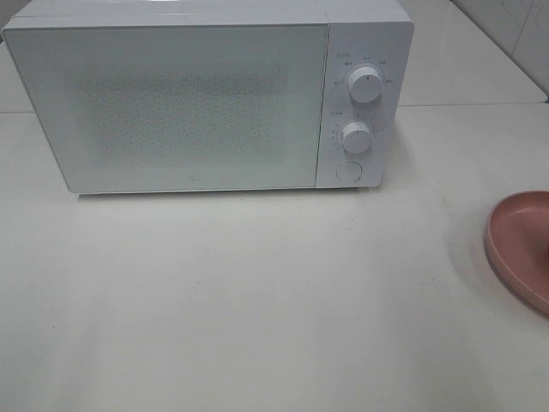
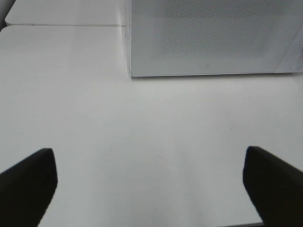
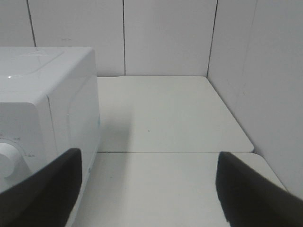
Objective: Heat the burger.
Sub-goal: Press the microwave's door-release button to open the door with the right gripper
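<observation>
While the left gripper [image 2: 149, 161] and right gripper [image 3: 149, 158] spread jaws wide, a boxy white microwave [image 1: 197, 103] sits shut.

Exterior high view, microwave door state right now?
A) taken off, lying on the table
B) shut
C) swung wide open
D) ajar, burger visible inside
B: the door of the microwave sits flush beside the control panel, with no gap along its edge and none of the inside showing.
</observation>
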You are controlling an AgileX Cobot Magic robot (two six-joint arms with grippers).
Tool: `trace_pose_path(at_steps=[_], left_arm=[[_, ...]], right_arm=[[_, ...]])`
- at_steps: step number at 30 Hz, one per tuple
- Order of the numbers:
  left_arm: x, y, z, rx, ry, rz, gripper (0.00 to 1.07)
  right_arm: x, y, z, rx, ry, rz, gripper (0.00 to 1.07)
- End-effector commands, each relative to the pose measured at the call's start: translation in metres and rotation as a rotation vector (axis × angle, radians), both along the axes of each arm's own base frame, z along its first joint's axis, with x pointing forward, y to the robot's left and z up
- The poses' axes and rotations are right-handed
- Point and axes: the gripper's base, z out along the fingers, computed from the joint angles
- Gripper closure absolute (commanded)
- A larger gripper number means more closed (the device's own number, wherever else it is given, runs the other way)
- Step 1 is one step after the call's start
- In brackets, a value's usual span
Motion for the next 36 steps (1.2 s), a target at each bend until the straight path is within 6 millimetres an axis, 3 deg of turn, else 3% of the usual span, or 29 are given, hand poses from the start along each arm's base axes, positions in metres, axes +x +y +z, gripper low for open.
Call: trace_pose_path(at_steps=[1,18,28,36], left_arm=[[-0.002,-0.001,0.000,-0.007,-0.020,-0.008,0.06],[-0.002,-0.001,0.000,-0.007,-0.020,-0.008,0.06],[-0.002,-0.001,0.000,-0.007,-0.020,-0.008,0.06],[-0.002,-0.001,0.000,-0.007,-0.020,-0.008,0.06]], right_arm=[[-0.002,-0.001,-0.005,0.008,-0.041,-0.032,0.32],[0.008,0.056,-0.030,-0.062,-0.041,0.005,0.32],[0.006,0.093,-0.058,-0.077,-0.007,-0.025,0.32],[0.018,0.117,-0.073,-0.092,0.052,-0.038,0.32]])
